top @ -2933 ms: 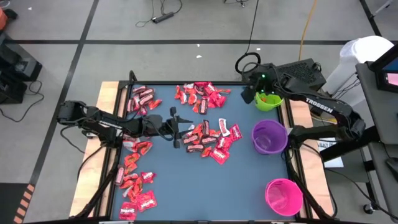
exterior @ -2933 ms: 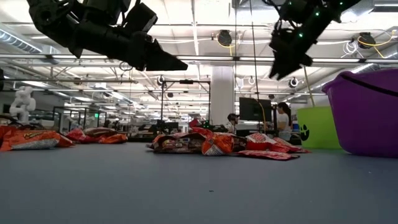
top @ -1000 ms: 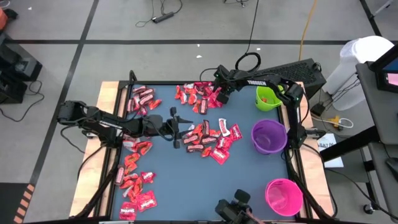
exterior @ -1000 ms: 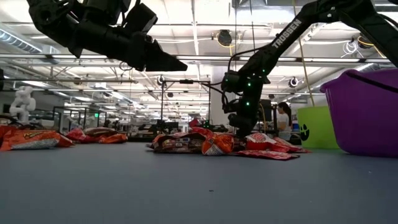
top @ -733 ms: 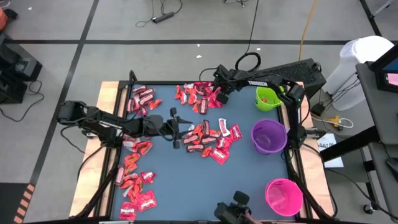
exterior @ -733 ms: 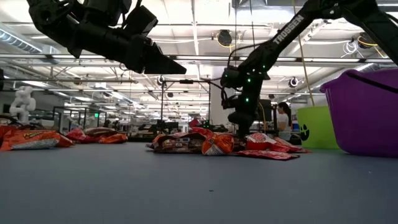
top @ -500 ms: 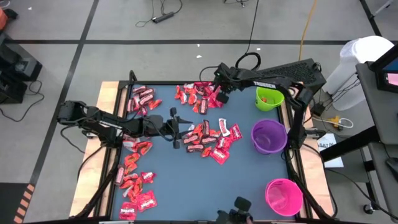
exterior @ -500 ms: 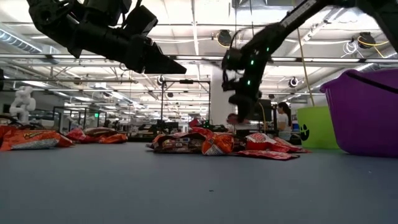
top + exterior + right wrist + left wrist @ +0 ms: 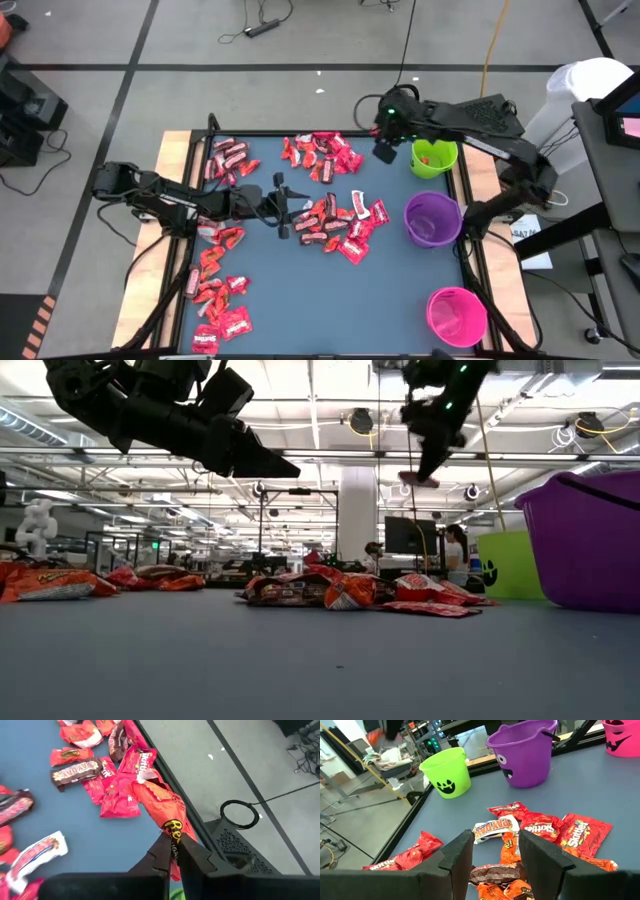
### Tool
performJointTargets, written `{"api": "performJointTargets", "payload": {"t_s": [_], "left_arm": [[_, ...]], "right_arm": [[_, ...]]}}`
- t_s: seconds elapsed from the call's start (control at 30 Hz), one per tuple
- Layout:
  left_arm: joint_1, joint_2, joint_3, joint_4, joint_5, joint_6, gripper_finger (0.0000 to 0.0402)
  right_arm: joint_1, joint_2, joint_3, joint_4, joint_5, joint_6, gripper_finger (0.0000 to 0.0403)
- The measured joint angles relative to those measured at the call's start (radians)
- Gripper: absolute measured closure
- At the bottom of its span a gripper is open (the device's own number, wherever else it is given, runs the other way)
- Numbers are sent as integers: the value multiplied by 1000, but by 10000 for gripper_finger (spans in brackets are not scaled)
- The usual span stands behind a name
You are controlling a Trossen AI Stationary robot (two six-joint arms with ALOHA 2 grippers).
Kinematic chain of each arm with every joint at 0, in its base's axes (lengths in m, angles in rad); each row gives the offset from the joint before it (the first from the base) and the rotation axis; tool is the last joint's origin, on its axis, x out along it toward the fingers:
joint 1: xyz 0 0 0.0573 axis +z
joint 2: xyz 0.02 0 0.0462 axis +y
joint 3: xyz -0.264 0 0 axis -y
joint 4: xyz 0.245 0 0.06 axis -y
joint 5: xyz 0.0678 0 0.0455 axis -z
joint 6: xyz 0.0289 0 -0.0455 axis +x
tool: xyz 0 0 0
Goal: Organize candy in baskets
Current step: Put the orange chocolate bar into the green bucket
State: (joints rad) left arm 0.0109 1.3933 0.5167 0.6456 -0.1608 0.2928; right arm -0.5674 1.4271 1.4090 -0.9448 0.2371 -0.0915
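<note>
The candy lies in several heaps on the blue table: a far heap [image 9: 320,155], a middle heap [image 9: 340,222], and others at the left [image 9: 215,290]. The green basket [image 9: 433,158], purple basket [image 9: 433,220] and pink basket [image 9: 457,316] stand in a row along the right edge. My right gripper [image 9: 385,150] is high over the far right of the table, just left of the green basket, shut on an orange-wrapped candy [image 9: 165,800]. My left gripper [image 9: 495,852] hovers open over the middle heap's left side, touching nothing. My right gripper pinches one end of the orange wrapper [image 9: 173,831] between its two fingers [image 9: 156,851]. The fingers slant downward. The rest of the crumpled candy sticks out past the fingertips, and the low view shows it [image 9: 418,481] hanging below the gripper, lifted clear of the table.
A black frame [image 9: 300,133] rims the table, with wooden strips outside it on the left and right. Bare blue surface [image 9: 330,310] lies in the near middle. Cables and a black box lie on the floor beyond the far edge.
My right gripper has risen from the far candy heap with the orange candy and swung toward the table's right edge, ending next to the green basket. The candy, which was on the heap, now hangs clear above the table.
</note>
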Motion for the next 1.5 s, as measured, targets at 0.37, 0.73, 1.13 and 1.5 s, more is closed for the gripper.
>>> {"api": "performJointTargets", "payload": {"t_s": [0.37,0.73,1.13,1.5], "left_arm": [[0,0,0,13,0,0,234],[0,0,0,29,0,0,234],[0,0,0,27,0,-1,234],[0,0,0,28,0,-44,234]], "right_arm": [[-36,-129,0,-211,0,96,387],[-167,-128,-162,-234,1,147,387],[-298,-119,-311,-173,101,111,387],[-325,-119,-327,-102,99,156,343]]}}
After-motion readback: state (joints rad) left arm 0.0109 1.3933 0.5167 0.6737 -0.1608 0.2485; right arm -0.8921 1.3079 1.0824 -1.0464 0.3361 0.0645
